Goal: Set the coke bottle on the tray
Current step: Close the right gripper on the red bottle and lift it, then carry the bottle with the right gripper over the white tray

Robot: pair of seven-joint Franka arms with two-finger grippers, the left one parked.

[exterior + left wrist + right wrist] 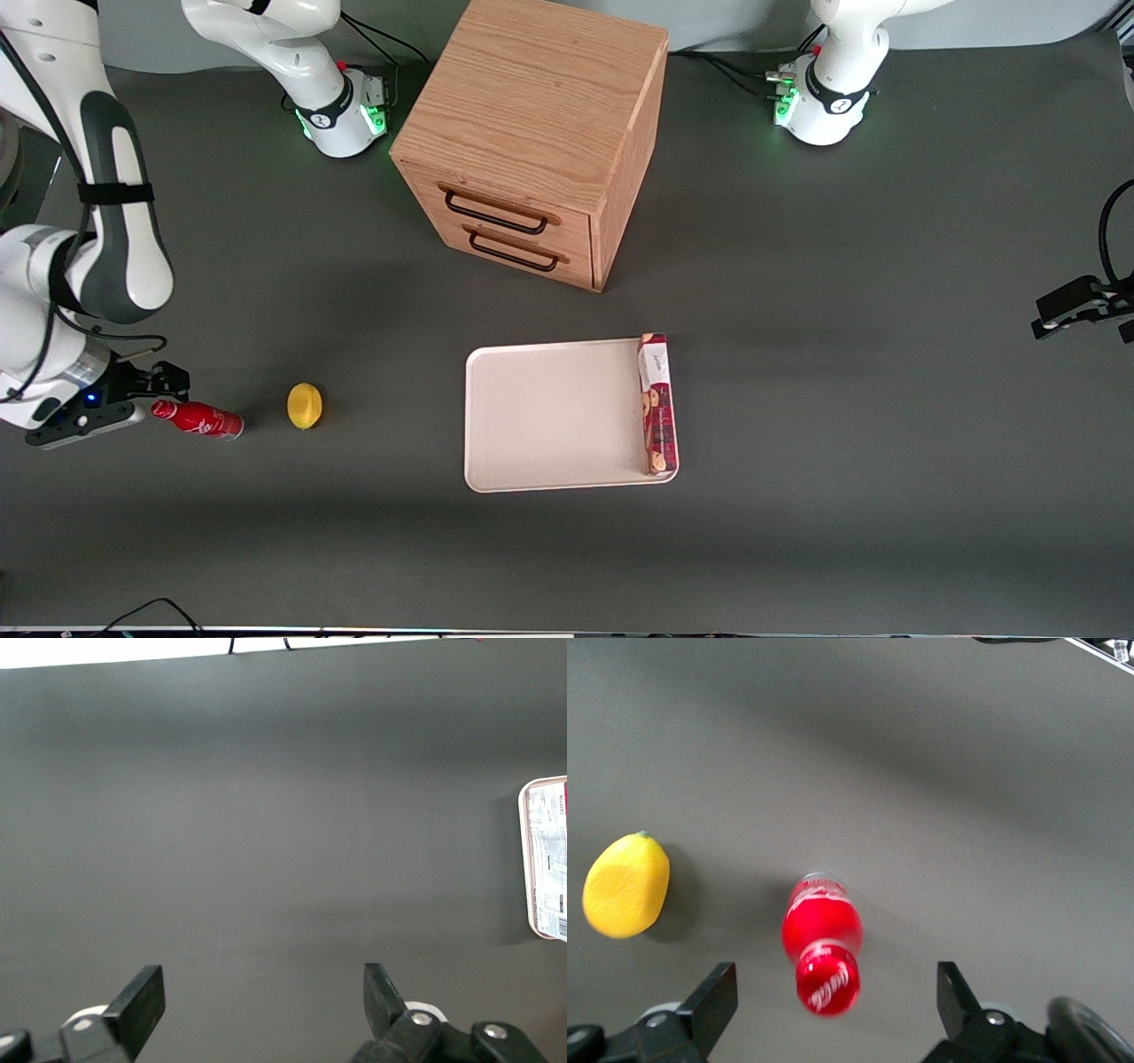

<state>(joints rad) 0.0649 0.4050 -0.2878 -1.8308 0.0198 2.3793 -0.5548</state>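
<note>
My gripper (pixel 152 395) hangs just over the cap end of the coke bottle (pixel 197 419), fingers (pixel 713 1001) spread wide with nothing between them. The coke bottle stands upright on the bench (pixel 797 549), beside the lemon (pixel 305 406), well apart from the tray (pixel 554 415). Its long axis runs straight up: cap nearest me, silvery base on the bench.
</note>
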